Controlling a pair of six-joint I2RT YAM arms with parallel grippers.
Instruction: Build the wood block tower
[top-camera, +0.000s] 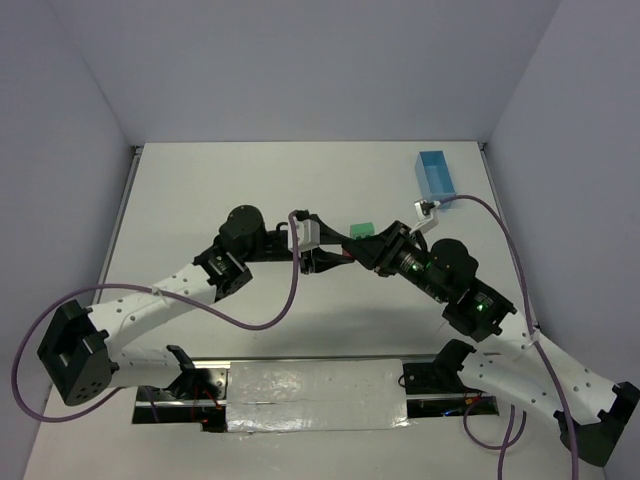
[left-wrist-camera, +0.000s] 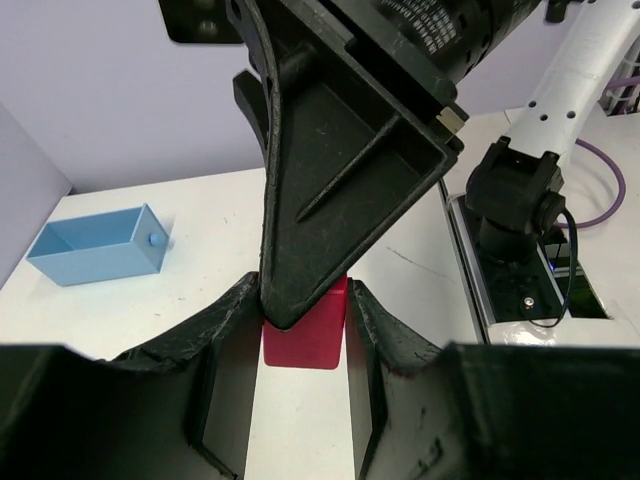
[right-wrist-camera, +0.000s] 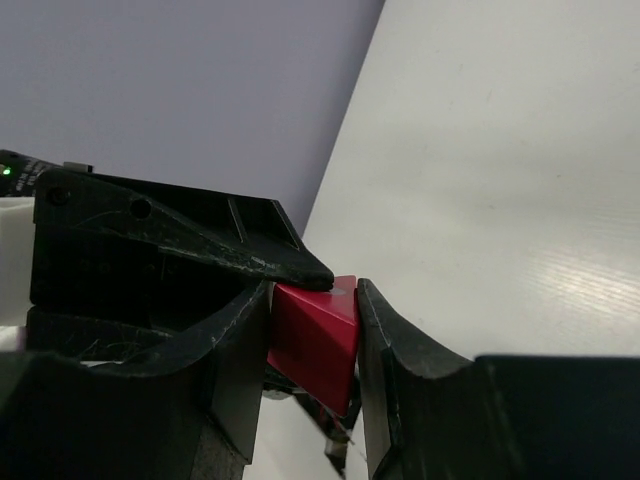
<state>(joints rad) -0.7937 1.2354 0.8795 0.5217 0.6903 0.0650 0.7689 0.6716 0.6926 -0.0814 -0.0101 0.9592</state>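
Note:
Both grippers meet above the middle of the table. The red triangular roof piece (left-wrist-camera: 305, 348) sits between my left gripper's (left-wrist-camera: 300, 320) jaws, which press on its sides. The same red piece (right-wrist-camera: 315, 335) is also clamped between my right gripper's (right-wrist-camera: 312, 300) jaws, edge pointing down. In the top view the left gripper (top-camera: 335, 258) and right gripper (top-camera: 365, 250) hide most of the red piece. One green block (top-camera: 362, 230) shows just behind them on the table. Other green blocks are hidden.
A light blue tray (top-camera: 436, 177) stands at the back right; it also shows in the left wrist view (left-wrist-camera: 95, 245). The right arm's finger (left-wrist-camera: 340, 180) fills much of the left wrist view. Purple cables loop beside both arms.

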